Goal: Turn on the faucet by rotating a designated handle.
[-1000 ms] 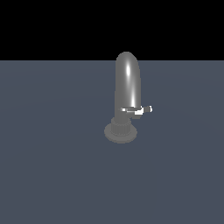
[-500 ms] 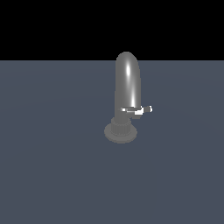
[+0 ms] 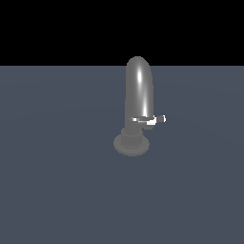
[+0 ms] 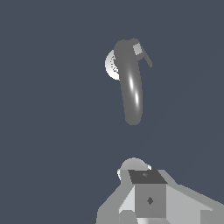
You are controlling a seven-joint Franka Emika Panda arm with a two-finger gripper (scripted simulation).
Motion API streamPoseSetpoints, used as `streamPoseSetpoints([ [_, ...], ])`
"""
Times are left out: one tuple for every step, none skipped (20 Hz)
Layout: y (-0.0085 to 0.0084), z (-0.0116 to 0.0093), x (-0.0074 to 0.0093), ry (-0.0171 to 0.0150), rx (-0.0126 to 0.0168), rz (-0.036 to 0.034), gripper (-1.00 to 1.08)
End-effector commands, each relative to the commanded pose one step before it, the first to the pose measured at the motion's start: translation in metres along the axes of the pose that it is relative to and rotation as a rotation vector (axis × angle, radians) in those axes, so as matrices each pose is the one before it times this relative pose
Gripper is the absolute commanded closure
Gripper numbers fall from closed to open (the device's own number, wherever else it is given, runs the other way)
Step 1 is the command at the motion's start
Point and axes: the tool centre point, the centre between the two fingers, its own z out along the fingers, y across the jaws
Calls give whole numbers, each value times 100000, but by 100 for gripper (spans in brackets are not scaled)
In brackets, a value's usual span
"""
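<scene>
the faucet [image 3: 138, 102] stands alone on the flat grey floor [image 3: 57, 190], and the handle [image 3: 153, 119] sticks out sideways from the band low on the spout, toward the exterior view's right. in the wrist view the gripper [image 4: 146, 197] is well apart from the faucet [image 4: 131, 87] and touches nothing. the step is the approach: it should probably come down beside the handle [image 4: 146, 57], not the thick spout, and push near its tip. the fingers are out of sight, so how far the jaws stand open cannot be told; they hold nothing visible.

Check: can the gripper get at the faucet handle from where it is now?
Probably yes. The handle juts sideways from the faucet with nothing around it, and the wrist view shows bare floor between. The gripper fingers aren't clearly visible, so alignment is unconfirmed.
</scene>
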Motion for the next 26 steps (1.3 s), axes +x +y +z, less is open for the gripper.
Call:
streamPoseSetpoints([
  [-156,71,1286,-4317,1663,3706,108],
  [-65,22,513,-1729,675,1478,108],
  [-65,21,515,-1738,678,1486,108],
  [-66,21,518,-1749,682,1494,108],
  [-65,21,522,-1760,687,1503,108],
  [-66,21,524,-1769,690,1511,108],
  [-66,21,527,-1780,695,1520,108],
  [-66,21,530,-1790,699,1528,108],
  [-67,20,533,-1800,703,1536,108],
  [-67,20,536,-1811,707,1545,108],
  [-67,20,539,-1821,712,1553,108],
  [-67,20,542,-1832,716,1561,108],
  [-67,20,545,-1843,721,1570,108],
  [-67,19,548,-1854,725,1578,108],
  [-67,19,552,-1866,731,1587,108],
  [-68,19,555,-1877,735,1595,108],
  [-68,19,558,-1888,740,1604,108],
  [-68,19,561,-1901,746,1614,108],
  [-68,19,565,-1914,751,1623,108],
  [-68,18,569,-1927,757,1634,108],
  [-68,18,573,-1942,764,1644,108],
  [-69,18,576,-1956,770,1655,108],
  [-69,18,581,-1972,777,1667,108],
  [-69,17,586,-1990,784,1681,108],
  [-69,17,591,-2007,792,1694,108],
  [-70,17,596,-2027,800,1709,108],
])
